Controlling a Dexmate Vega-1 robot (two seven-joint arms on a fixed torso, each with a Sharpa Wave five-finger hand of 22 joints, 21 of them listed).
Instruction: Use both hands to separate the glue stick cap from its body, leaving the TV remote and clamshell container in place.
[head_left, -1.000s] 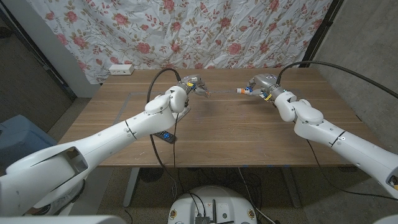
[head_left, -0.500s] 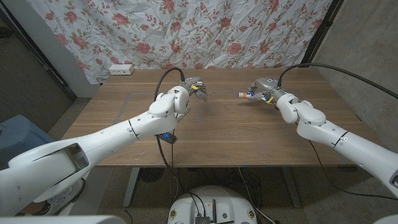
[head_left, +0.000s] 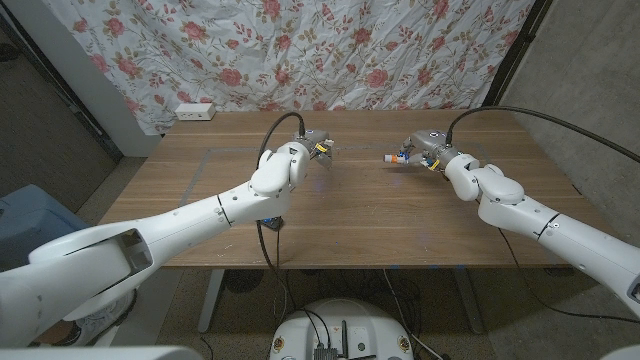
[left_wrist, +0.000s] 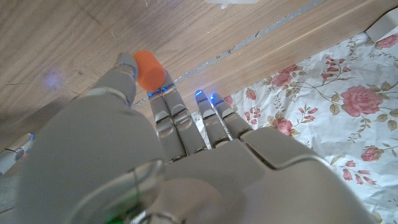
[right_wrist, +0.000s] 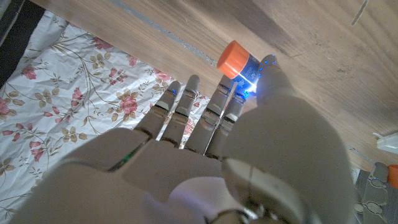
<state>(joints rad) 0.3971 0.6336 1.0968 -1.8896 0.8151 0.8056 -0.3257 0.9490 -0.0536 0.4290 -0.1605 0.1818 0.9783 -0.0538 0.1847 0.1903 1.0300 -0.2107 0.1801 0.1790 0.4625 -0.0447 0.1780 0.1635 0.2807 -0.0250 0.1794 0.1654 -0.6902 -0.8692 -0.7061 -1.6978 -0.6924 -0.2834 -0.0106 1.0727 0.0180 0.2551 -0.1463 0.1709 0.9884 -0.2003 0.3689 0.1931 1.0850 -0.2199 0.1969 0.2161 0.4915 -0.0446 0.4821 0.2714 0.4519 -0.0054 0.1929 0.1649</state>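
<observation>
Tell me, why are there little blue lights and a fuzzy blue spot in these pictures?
In the left wrist view, small blue lights glow on the left hand's fingers, and a faint bluish smudge lies on the wooden table. In the right wrist view, a bright blue glare washes over the glue stick body beside the right hand, blurring its label.

No readable text, label, brand or number on anything

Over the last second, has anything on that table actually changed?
Little. The left hand, pinching the orange cap, has drifted slightly right, toward the table's middle. The right hand stays about where it was, still holding the glue stick body. The two parts were already apart and remain so.
</observation>
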